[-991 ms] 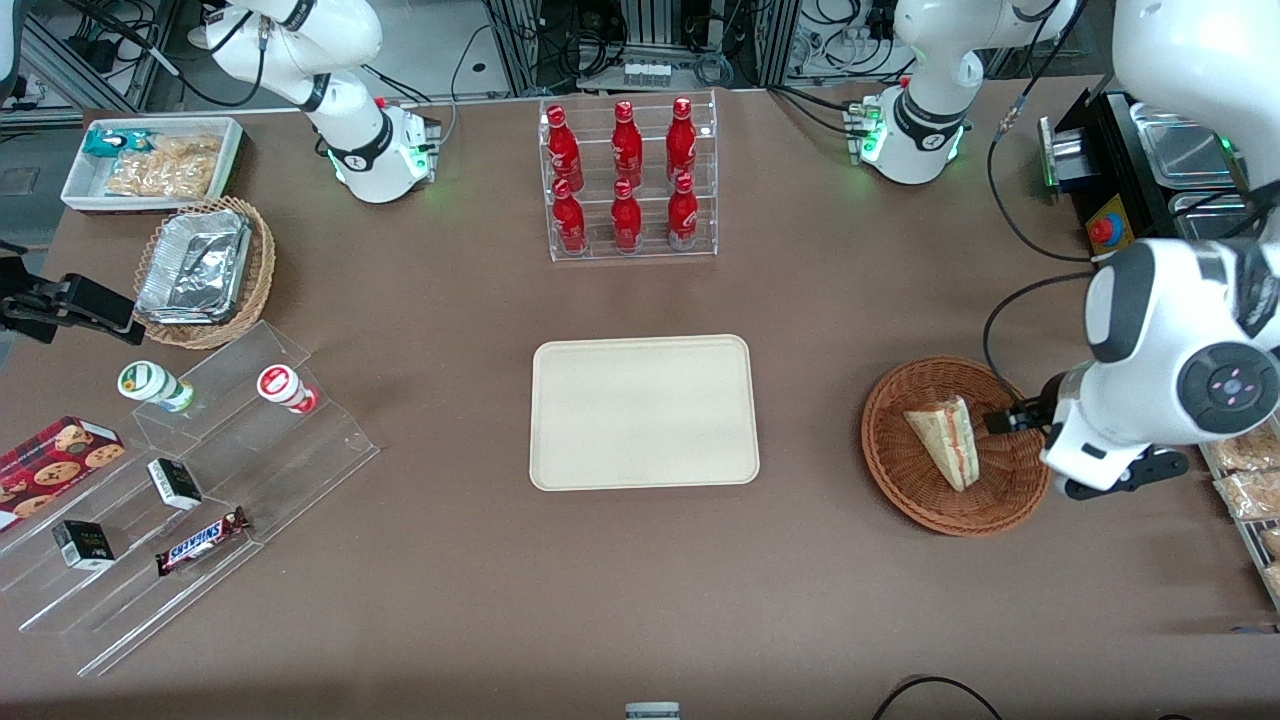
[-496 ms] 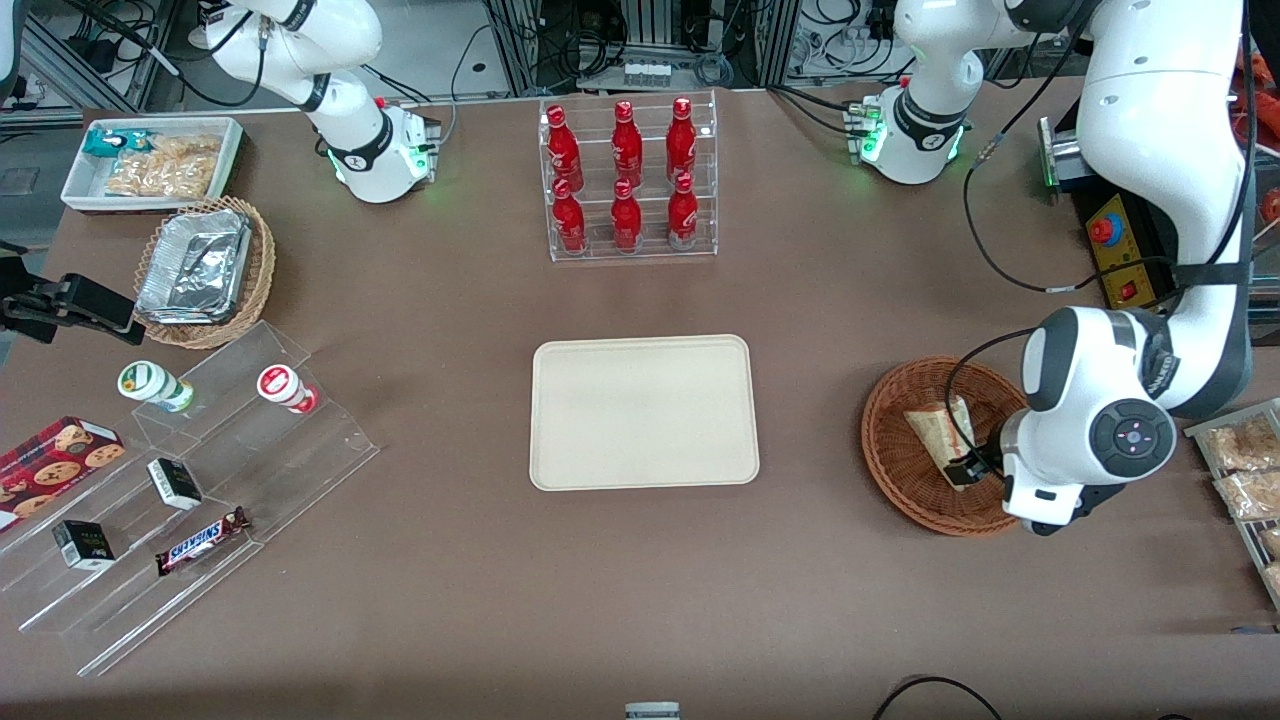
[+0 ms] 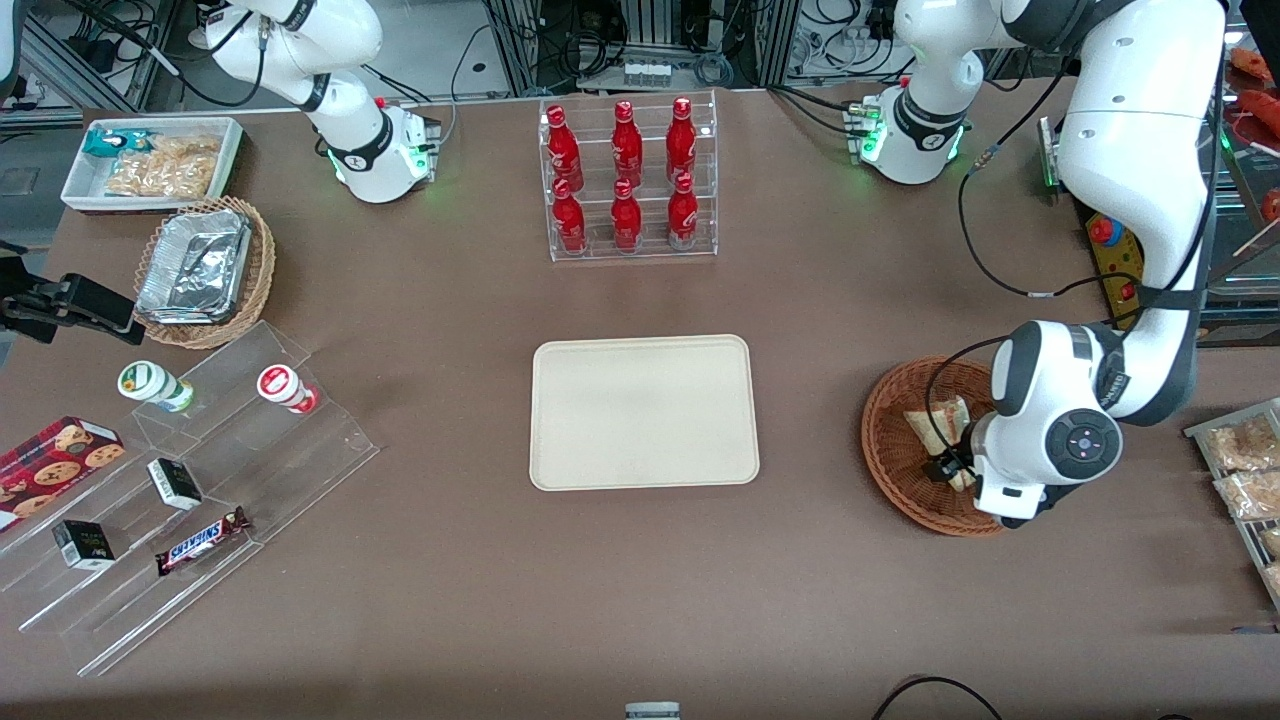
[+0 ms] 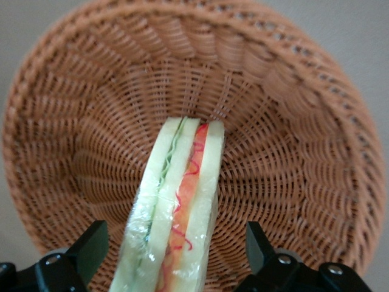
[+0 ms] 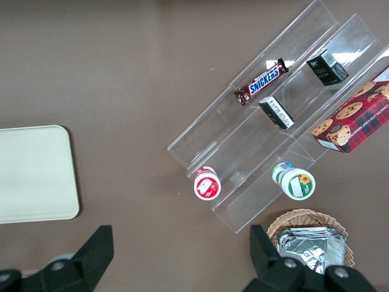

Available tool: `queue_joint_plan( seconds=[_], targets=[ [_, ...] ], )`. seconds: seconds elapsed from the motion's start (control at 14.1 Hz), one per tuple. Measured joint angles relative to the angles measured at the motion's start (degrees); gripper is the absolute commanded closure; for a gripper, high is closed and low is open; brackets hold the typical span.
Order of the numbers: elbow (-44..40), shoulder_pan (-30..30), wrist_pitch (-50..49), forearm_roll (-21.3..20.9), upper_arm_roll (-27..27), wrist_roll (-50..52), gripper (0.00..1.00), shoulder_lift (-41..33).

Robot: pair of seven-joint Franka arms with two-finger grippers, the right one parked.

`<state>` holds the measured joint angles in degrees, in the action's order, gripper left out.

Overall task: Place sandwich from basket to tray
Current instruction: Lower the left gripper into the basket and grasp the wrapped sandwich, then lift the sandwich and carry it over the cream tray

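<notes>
The sandwich (image 3: 936,419) (image 4: 176,213), a plastic-wrapped wedge of white bread with red and cream filling on its cut edge, lies in the reddish-brown wicker basket (image 3: 886,470) (image 4: 292,152) toward the working arm's end of the table. My left gripper (image 3: 946,466) (image 4: 175,243) hangs low over the basket and is open. Its two fingers (image 4: 91,249) straddle the sandwich's wide end, with a gap on each side. The arm's wrist covers part of the basket in the front view. The cream tray (image 3: 643,412) sits bare at the table's middle.
A clear rack of red bottles (image 3: 628,180) stands farther from the front camera than the tray. Snack packets (image 3: 1245,465) lie beside the basket at the table's edge. A stepped acrylic shelf (image 3: 200,480), a foil-filled tan basket (image 3: 205,270) and a white bin (image 3: 150,160) occupy the parked arm's end.
My left gripper has moved from the basket's rim to a spot over the sandwich, and the arm's wrist now covers more of the basket. The sandwich has stayed put.
</notes>
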<state>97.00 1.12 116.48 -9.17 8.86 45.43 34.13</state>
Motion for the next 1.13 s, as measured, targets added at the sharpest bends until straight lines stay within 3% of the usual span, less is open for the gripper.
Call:
queue_joint_plan(
  seconds=[0.07,0.28,0.35,0.85,1.13],
  targets=[
    [1.15,-0.02,0.86,0.0,0.08,0.58,0.03,0.0],
    [2.81,-0.02,1.33,0.0,0.19,1.3,0.74,-0.03],
    [2.92,-0.03,1.36,0.0,0.2,1.55,0.86,-0.09],
    [2.06,0.03,2.02,0.0,2.11,1.79,0.91,-3.14],
    [1.17,-0.34,1.04,-0.06,11.74,0.92,0.89,-8.99]
  ],
)
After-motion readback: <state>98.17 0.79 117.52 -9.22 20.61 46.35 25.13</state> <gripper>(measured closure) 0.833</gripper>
